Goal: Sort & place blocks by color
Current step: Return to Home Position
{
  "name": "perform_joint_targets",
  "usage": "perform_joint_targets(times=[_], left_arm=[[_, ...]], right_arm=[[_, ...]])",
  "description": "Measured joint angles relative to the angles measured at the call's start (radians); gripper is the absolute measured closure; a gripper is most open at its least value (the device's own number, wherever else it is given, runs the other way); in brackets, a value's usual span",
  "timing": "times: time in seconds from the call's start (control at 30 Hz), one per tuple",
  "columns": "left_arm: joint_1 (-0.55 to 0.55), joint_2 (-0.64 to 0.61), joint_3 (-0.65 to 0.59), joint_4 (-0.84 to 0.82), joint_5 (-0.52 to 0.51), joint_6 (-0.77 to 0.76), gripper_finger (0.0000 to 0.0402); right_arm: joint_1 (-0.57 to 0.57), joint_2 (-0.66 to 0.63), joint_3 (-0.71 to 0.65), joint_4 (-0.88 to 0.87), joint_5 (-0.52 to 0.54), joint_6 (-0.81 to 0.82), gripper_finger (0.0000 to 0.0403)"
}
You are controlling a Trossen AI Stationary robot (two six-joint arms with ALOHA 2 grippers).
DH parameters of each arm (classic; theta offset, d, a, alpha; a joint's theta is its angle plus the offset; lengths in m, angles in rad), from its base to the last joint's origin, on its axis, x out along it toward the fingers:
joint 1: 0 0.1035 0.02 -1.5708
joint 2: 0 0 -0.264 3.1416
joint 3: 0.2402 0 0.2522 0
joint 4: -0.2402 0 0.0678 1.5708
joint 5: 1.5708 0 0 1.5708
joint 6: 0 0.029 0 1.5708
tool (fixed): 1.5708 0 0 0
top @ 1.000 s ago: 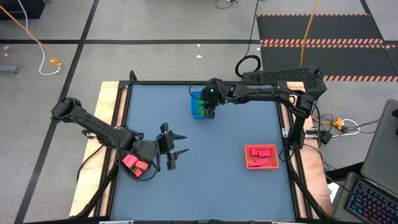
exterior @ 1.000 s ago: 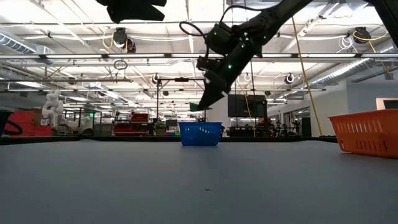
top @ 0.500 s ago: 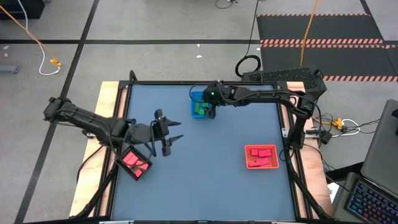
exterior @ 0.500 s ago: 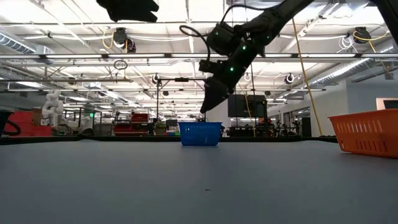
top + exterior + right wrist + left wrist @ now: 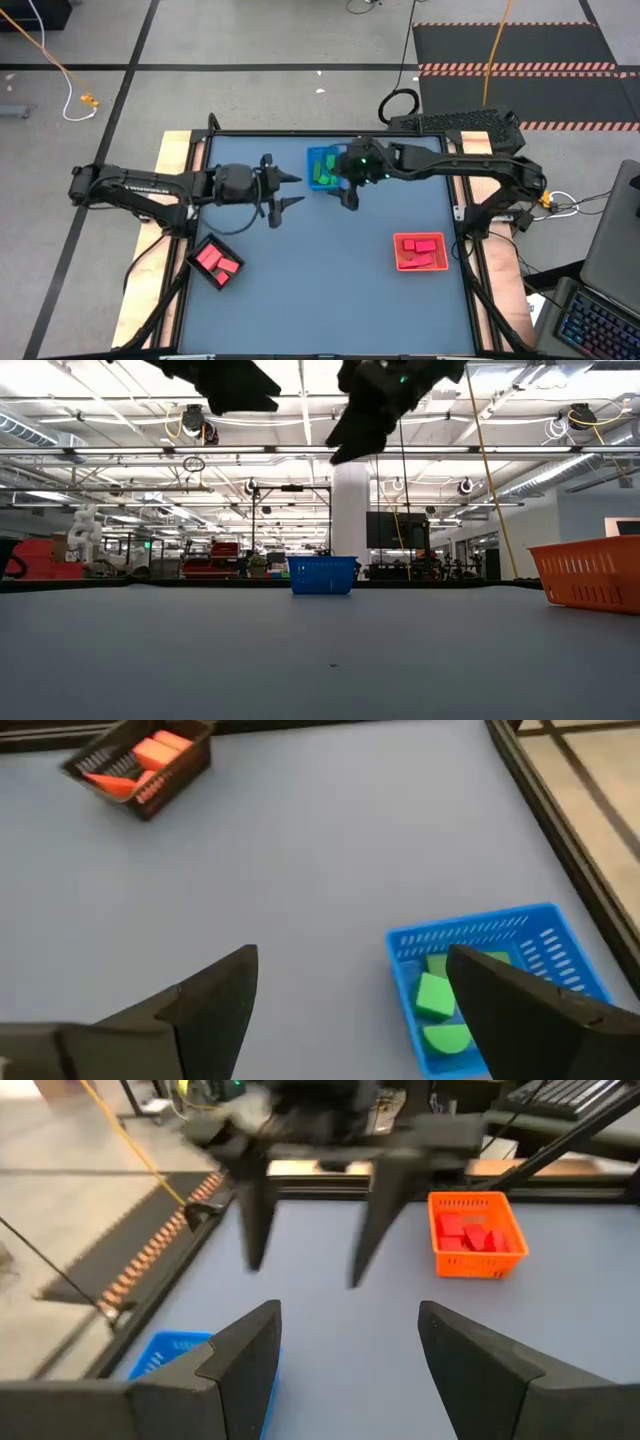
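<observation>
Small green blocks [image 5: 435, 995] sit sorted in the blue mesh basket [image 5: 470, 925]. My right claw [image 5: 347, 196] and left claw [image 5: 292, 190] hover near it, wide and empty. I judge the sorting done, so next both claws close.

**Four cameras on one desk**

One hangs overhead, looking straight down on the whole desk [image 5: 330, 300]. One sits at desk-top height, looking level into the hall. The wrist cameras look forward, close over the desk, towards each other; the left one catches the right hand [image 5: 302, 1275]. All four share the blue basket [image 5: 322, 575].
</observation>
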Motion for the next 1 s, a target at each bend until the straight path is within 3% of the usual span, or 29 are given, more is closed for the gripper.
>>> perform_joint_targets(times=[0.17,0.3,0.67,0.83,0.9,1.0], left_arm=[[0.063,0.003,0.0,0.008,0.175,-0.038,0.0163],[0.061,0.003,0.0,0.012,0.247,-0.064,0.0163],[0.014,0.063,0.0,0.112,0.245,-0.017,0.0163],[0.015,0.049,0.0,0.154,0.236,-0.028,0.0166],[0.013,0.025,-0.001,0.186,0.217,-0.032,0.0184],[0.006,-0.021,-0.035,0.247,0.213,-0.036,0.0249]], right_arm=[[0.082,-0.054,0.0,-0.118,0.049,0.042,0.0096],[0.143,-0.065,0.0,-0.159,0.049,0.082,0.0097],[0.226,-0.064,0.0,0.064,0.049,0.059,0.0097],[0.242,-0.065,0.0,0.008,0.049,0.055,0.0098],[0.257,-0.075,0.0,-0.013,0.055,0.049,0.0111],[0.283,-0.101,0.0,-0.012,0.082,0.048,0.0152]])
